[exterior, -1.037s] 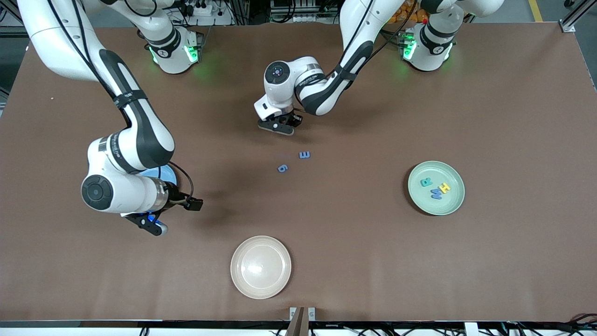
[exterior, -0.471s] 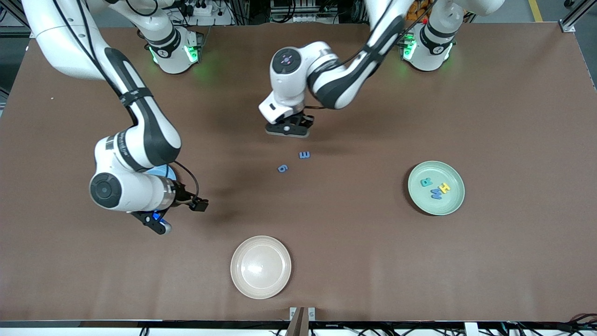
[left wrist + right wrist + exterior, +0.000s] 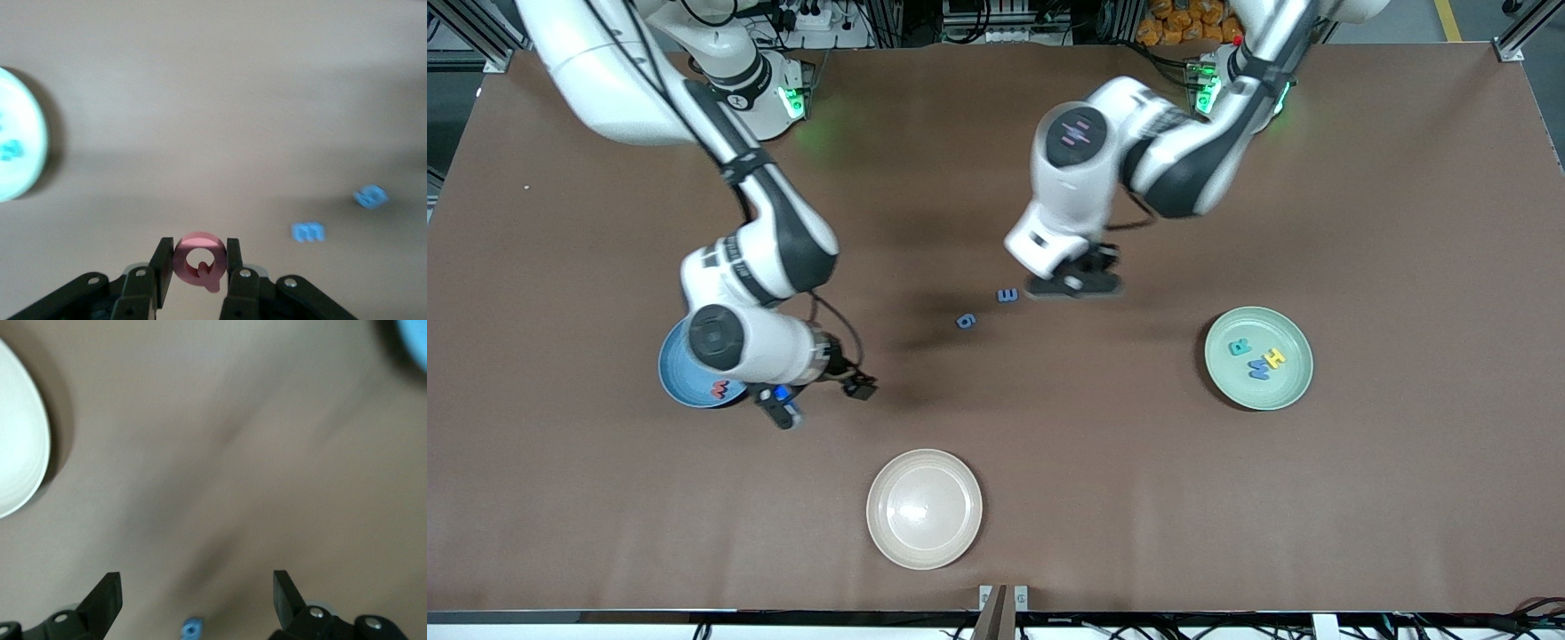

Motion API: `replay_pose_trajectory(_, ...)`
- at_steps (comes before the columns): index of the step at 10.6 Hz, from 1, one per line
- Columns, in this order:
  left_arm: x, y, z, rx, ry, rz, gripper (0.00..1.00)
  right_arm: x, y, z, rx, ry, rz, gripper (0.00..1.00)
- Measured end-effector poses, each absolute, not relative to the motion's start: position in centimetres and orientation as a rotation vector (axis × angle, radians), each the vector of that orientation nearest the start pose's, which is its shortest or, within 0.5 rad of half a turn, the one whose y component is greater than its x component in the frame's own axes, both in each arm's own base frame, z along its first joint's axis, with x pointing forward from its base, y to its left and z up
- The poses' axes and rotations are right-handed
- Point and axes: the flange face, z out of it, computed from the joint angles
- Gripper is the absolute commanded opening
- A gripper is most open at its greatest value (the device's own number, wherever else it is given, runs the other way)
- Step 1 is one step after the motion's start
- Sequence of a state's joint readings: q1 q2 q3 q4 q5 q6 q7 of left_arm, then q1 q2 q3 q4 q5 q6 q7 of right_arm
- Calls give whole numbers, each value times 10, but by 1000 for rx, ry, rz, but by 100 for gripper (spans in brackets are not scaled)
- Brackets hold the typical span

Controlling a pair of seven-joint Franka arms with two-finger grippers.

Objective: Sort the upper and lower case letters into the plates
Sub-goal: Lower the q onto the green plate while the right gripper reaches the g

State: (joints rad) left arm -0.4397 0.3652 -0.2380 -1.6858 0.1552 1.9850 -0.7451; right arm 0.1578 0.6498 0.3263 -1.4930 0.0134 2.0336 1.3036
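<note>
Left gripper carried from mid-table toward green plate, gripping pink Q. Right gripper shifted off blue plate toward table centre, fingers spread. Blue plate uncovered, showing red letter.

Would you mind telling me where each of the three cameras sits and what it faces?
Front view: high across the table, facing both arms; green plate, blue plate, cream plate.
Left wrist view: on the left arm, looking down past the left gripper shut on a pink Q.
Right wrist view: on the right arm, open right gripper over the table.
Shared: two blue letters show in front and left wrist views.
</note>
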Motion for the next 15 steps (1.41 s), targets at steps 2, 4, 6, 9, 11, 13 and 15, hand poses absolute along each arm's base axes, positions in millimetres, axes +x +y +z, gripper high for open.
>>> replay_pose_trajectory(2,559,-323,385,-3049,-108,44,0,619,339,295,-2702,1414,309,100)
replay_pose_trajectory(4,579,-273,373,-3034,-166,92,0,596,385,294,-2659,1503,288,100)
replay_pose_trajectory(6,593,-224,344,-3017,-172,180,0,571,418,282,-2683,1579,198,100)
replay_pose_trajectory(9,617,-147,291,-3026,-154,302,0,554,439,248,-2658,1689,113,100)
replay_pose_trajectory(11,628,-112,263,-3051,-162,319,48,547,442,228,-2605,1734,115,100)
replay_pose_trajectory(13,631,-108,257,-3059,-166,314,100,532,445,208,-2609,1739,130,100)
replay_pose_trajectory(15,638,-111,272,-3071,-164,267,100,524,448,196,-2621,1745,142,100)
